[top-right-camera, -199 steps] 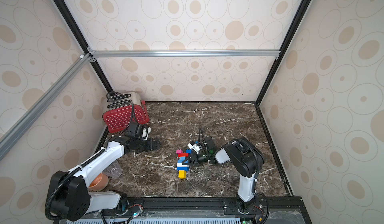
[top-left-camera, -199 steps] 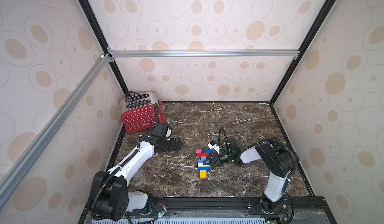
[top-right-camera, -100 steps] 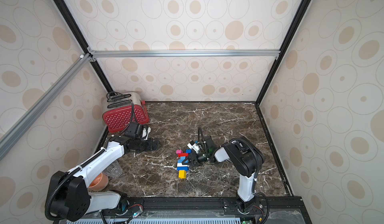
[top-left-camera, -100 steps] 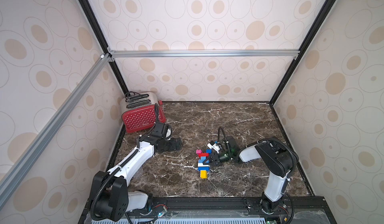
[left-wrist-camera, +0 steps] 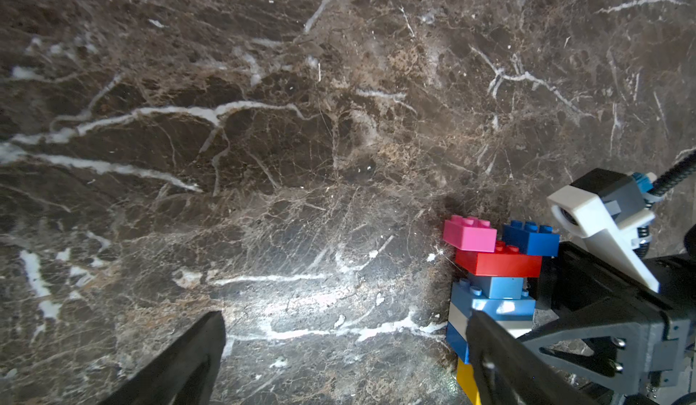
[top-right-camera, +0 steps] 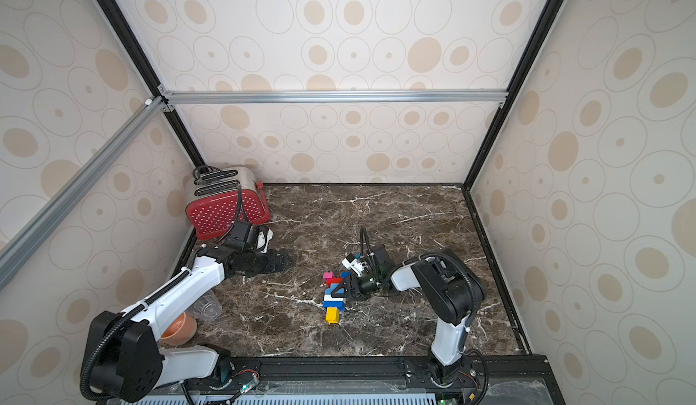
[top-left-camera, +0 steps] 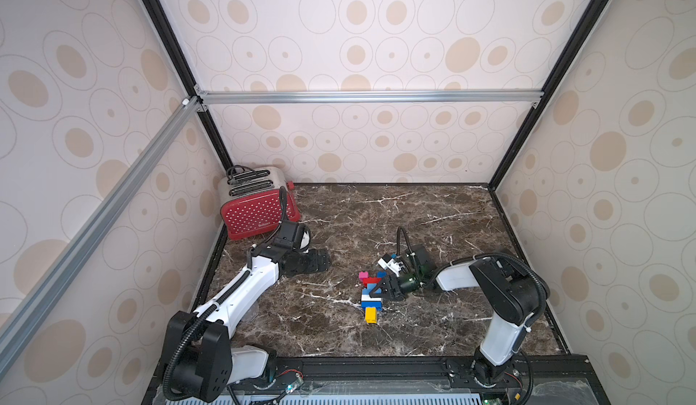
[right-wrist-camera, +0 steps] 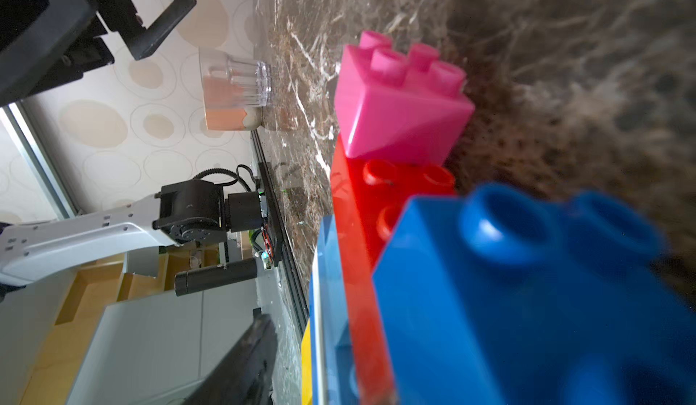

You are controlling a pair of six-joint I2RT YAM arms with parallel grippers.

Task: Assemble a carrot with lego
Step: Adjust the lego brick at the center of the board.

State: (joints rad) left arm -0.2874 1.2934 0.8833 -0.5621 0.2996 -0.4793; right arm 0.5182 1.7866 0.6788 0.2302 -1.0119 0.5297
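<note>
Lying flat at mid-front of the bench (top-left-camera: 376,215), the carrot (top-left-camera: 371,301) points its yellow tip toward the front rail and its pink and blue bricks toward the back wall. Right jaws lie close by its right side, parted and clasping nothing; contact with the bricks cannot be told. They cover part of that side in both top views. Left jaws stand wide apart, well left of the carrot, with bare marble between.

Toaster (top-left-camera: 260,211): back-left corner, behind the left arm (top-left-camera: 248,290).

Glass (top-right-camera: 206,306) and orange bowl (top-right-camera: 180,329): left edge, just beside each other, partly under that arm. Bowl's inside is hidden. In the right wrist view, the bowl's orange shows through the glass.
</note>
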